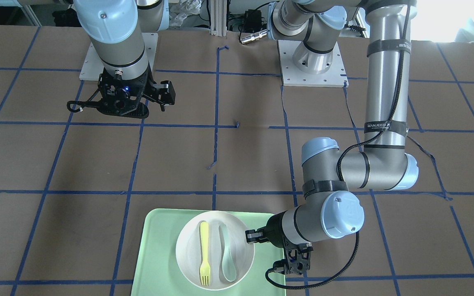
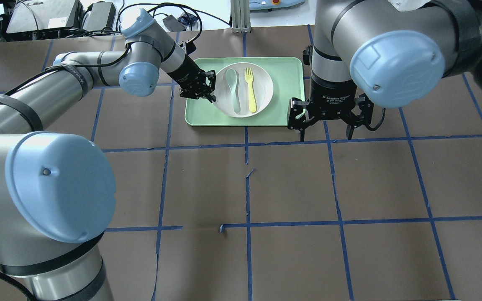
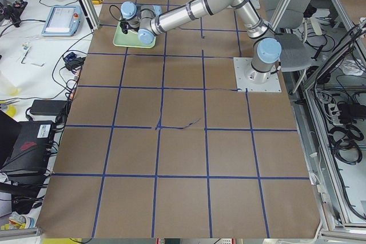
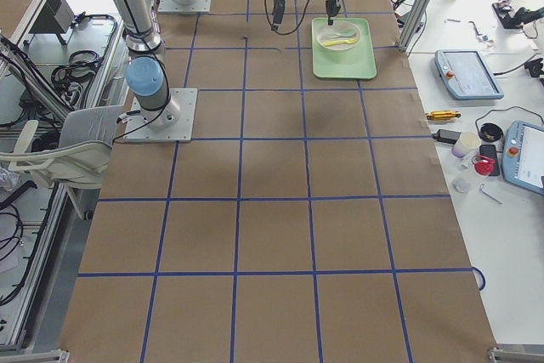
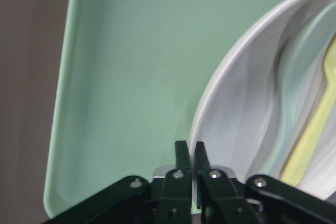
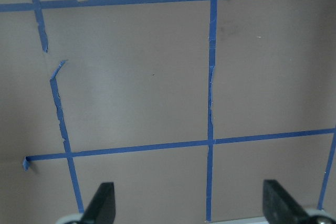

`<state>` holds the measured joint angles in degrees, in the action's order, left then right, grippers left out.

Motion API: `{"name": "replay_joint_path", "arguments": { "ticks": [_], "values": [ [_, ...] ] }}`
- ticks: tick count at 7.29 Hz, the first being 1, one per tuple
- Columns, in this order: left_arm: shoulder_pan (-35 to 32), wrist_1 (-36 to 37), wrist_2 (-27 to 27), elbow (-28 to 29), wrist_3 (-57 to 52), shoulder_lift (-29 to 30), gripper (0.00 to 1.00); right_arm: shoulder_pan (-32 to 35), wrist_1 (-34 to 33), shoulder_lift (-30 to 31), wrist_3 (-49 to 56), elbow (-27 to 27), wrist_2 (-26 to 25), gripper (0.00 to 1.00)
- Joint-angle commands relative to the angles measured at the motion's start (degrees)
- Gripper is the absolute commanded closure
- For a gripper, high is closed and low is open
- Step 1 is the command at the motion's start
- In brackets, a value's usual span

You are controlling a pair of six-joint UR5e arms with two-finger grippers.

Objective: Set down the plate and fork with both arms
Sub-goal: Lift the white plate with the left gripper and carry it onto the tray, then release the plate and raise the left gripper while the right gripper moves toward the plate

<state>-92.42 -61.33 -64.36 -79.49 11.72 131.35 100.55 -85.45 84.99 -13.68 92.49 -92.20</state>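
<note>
The off-white plate [image 2: 264, 85] lies on the mint-green tray [image 2: 291, 75]. The pale-yellow fork [image 2: 250, 90] lies in the plate, beside a teal spoon [image 2: 233, 90]. My left gripper [image 2: 207, 85] is at the plate's left rim. In the left wrist view its fingers [image 5: 182, 156] are pinched shut on the plate's rim [image 5: 210, 108], with the fork [image 5: 315, 135] to the right. My right gripper [image 2: 326, 133] is open and empty, above the table just off the tray's right corner. In the right wrist view [image 6: 189, 208] only bare table shows between its fingers.
The table is brown paper with a blue tape grid [image 2: 247, 146]. The tray [image 1: 159, 255] sits near the table's far edge from the robot. The arm bases [image 1: 311, 65] stand on white plates at the robot's side.
</note>
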Motion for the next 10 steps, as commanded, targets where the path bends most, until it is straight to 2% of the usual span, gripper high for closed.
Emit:
{"name": "replay_joint_path", "arguments": {
  "ticks": [1,2,3,4,5,6,7,8,9,10],
  "values": [
    [-0.4,0.5,0.0,0.1,-0.5,0.9,1.00,0.0,-0.2,0.0,0.0,0.1,0.0,0.00],
    [-0.4,0.5,0.0,0.1,-1.7,1.0,0.97,0.0,-0.2,0.0,0.1,0.0,0.0,0.00],
    [-0.4,0.5,0.0,0.1,-1.8,0.9,0.47,0.0,-0.3,0.0,0.0,0.0,0.1,0.00],
    [-0.4,1.3,0.0,0.0,-2.0,0.8,0.09,-0.1,-0.4,0.0,-0.1,-0.1,0.2,0.00],
    [-0.4,2.9,-0.1,-0.1,-2.1,0.1,0.00,-0.3,-0.5,0.0,0.2,-0.6,0.3,0.00],
    [-0.1,2.4,-1.3,-0.3,-2.1,-1.9,0.00,-0.5,-2.9,-0.2,-0.1,-1.3,0.6,0.00],
    [0.0,1.5,-10.3,-0.8,-3.3,-3.6,0.00,-0.6,-5.2,-1.0,-0.1,-1.3,0.5,0.00],
    [0.2,-4.5,-16.4,-1.3,-5.9,-6.2,0.00,-0.5,-9.2,-1.8,-0.1,-1.9,1.0,0.00],
    [0.3,-13.2,-22.1,-1.6,-8.8,-10.5,0.00,-0.5,-11.3,-3.3,-0.6,-2.6,1.1,0.00],
    [0.0,-18.4,-26.5,-1.8,-9.9,-14.9,0.00,-0.4,-15.7,-6.0,-2.6,-3.9,1.1,0.00]
  ]
}}
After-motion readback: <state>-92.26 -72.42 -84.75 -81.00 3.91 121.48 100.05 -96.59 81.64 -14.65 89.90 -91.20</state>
